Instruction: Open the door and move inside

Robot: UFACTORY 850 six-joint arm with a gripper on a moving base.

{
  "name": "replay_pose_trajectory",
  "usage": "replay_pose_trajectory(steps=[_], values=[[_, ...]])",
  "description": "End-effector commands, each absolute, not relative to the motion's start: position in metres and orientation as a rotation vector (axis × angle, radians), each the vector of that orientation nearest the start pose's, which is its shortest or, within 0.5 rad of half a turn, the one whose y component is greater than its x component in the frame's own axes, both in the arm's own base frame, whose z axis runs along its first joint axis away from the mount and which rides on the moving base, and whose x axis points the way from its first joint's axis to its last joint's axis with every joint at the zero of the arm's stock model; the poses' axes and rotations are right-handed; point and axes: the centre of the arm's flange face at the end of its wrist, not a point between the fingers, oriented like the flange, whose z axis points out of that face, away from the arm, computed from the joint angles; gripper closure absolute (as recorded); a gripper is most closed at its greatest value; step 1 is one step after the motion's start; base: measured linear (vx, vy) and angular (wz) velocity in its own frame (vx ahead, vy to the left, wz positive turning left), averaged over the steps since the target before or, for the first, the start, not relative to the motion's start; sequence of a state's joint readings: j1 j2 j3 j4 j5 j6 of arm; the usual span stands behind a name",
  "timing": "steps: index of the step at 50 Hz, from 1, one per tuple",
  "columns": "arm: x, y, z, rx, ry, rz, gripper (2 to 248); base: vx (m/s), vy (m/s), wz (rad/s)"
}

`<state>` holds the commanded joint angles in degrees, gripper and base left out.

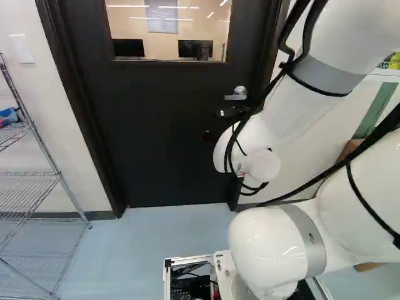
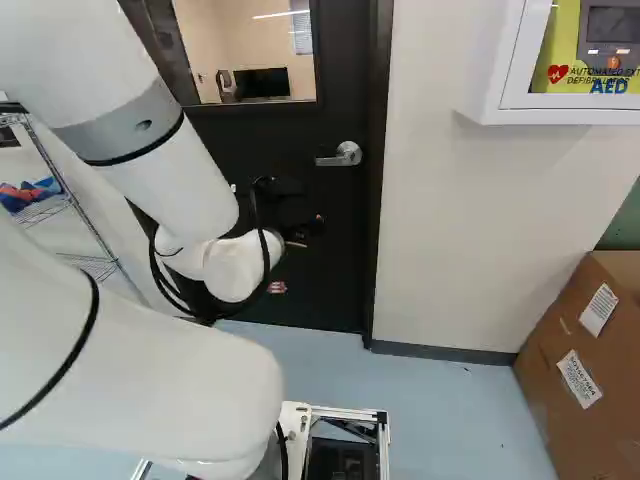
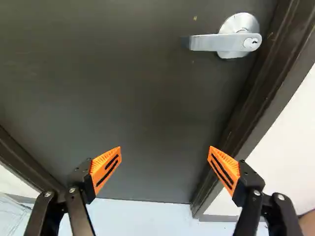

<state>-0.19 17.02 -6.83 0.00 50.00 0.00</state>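
Pale blue floor (image 3: 147, 211) meets a dark flat door (image 3: 128, 98). Our black, orange-padded jaws, spread wide and empty, could miss the silver lever handle (image 3: 214, 43) ahead if misaligned.

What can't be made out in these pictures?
Window: top cut off by the edge, both base views.
Floor beyond the door: hidden by the door, all views.
Cardboard box: cut off by the edge, right base view.
Blue thing on the shelf: too small, left base view.
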Motion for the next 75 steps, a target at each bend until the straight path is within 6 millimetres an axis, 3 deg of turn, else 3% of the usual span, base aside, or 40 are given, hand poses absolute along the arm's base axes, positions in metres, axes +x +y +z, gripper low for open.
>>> replay_pose_trajectory(steps=[56, 75], values=[[0.329, -0.012, 0.441, -2.395, 0.044, -2.069, 3, 0.0, 0.0, 0.0], [0.334, -0.013, 0.46, -2.347, 0.046, -2.127, 3, 0.0, 0.0, 0.0]])
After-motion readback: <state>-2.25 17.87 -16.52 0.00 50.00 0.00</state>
